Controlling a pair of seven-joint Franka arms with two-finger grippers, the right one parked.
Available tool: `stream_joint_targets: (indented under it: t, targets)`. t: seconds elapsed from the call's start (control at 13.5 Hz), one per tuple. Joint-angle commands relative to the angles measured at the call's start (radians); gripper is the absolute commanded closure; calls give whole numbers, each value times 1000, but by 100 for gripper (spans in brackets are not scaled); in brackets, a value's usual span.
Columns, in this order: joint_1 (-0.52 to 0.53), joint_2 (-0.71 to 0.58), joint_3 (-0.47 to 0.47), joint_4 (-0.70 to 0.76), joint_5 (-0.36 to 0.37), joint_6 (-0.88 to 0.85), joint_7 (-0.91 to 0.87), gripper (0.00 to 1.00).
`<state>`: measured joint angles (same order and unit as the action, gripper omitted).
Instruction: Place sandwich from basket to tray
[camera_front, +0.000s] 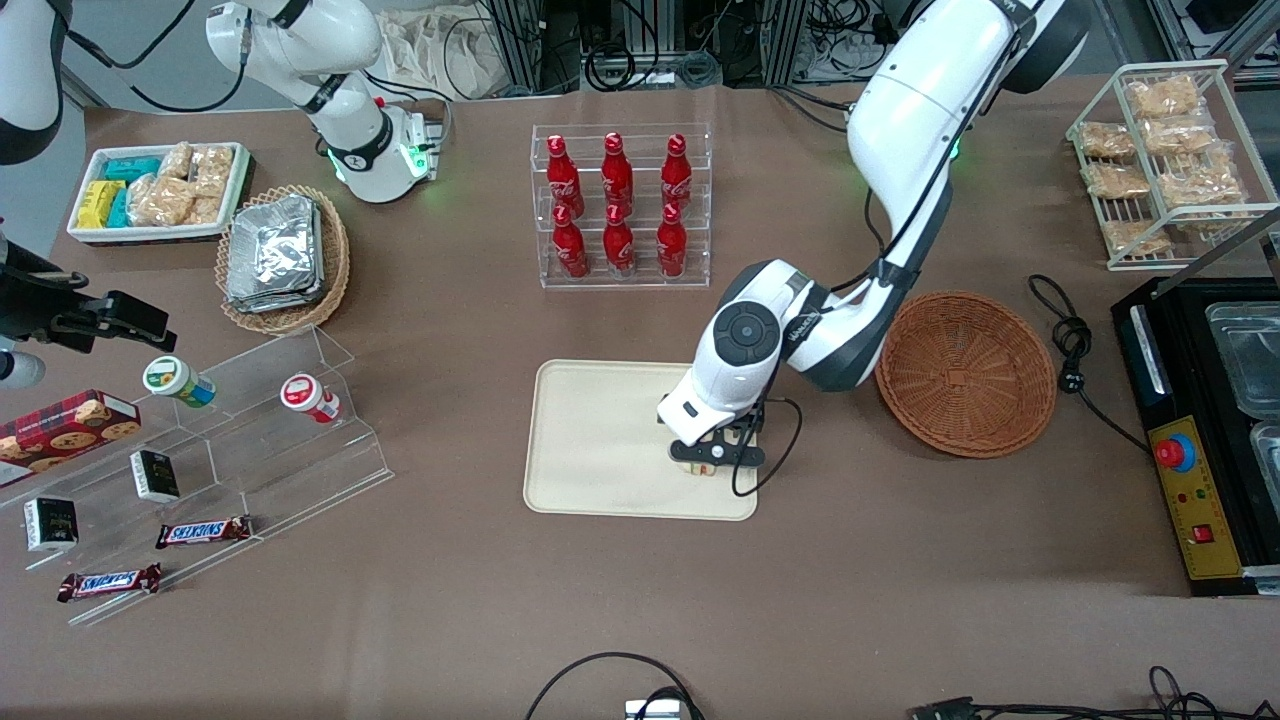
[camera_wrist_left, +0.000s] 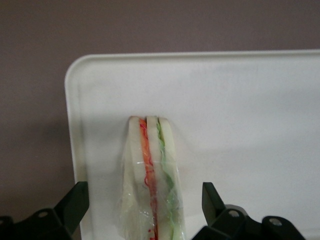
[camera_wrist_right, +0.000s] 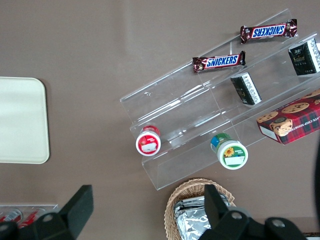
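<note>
We find the sandwich (camera_wrist_left: 152, 175) resting on the tray (camera_front: 590, 440), near the corner closest to the emptied basket (camera_front: 966, 372). The gripper (camera_front: 716, 462) hangs low over it with fingers (camera_wrist_left: 75, 202) spread clear of the bread (no contact visible). We judge placement done; only withdrawal remains.

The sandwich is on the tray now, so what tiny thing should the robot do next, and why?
Probably lift the tool straight up. The sandwich already rests on the tray, near its corner, and the fingers stand open with gaps on both sides of it. The basket is empty, so only backing away remains.
</note>
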<state>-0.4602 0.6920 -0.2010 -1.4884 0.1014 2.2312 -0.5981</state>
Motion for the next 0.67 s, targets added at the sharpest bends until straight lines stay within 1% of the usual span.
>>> stream_joint_targets:
  t: [0.0,0.3,0.45,0.59]
  targets:
    - [0,-17,34,65,17,-74,-49,0]
    - [8,-89,113,125,17,-212,-61,0]
    - [40,-138,133,125,17,-275,-54,0]
    - [101,-192,138,125,14,-339,-43,0]
